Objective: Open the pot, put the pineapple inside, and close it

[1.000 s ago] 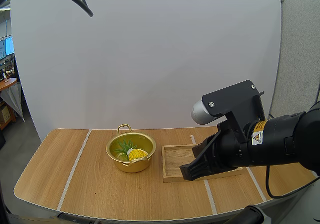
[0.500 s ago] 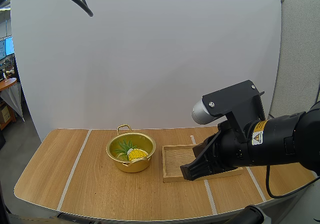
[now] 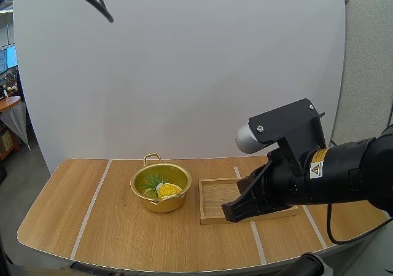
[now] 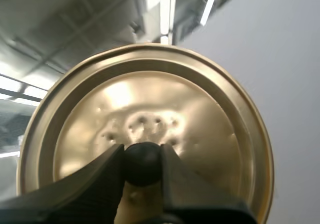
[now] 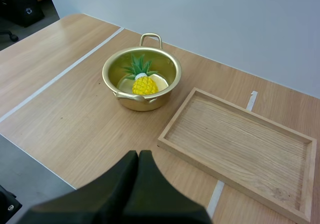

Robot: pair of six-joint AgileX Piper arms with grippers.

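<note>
A gold pot stands open on the wooden table, left of centre. Inside it lies a yellow pineapple with green leaves. My left gripper is shut on the black knob of the gold lid, holding the lid up in the air. My right gripper hovers shut over the table's near edge, short of the pot and the tray, its two fingers pressed together with nothing between them. In the high view my right arm hangs over the tray.
A shallow wooden tray lies right of the pot, with nothing in it. White tape lines cross the tabletop. Bare table stretches left of the pot.
</note>
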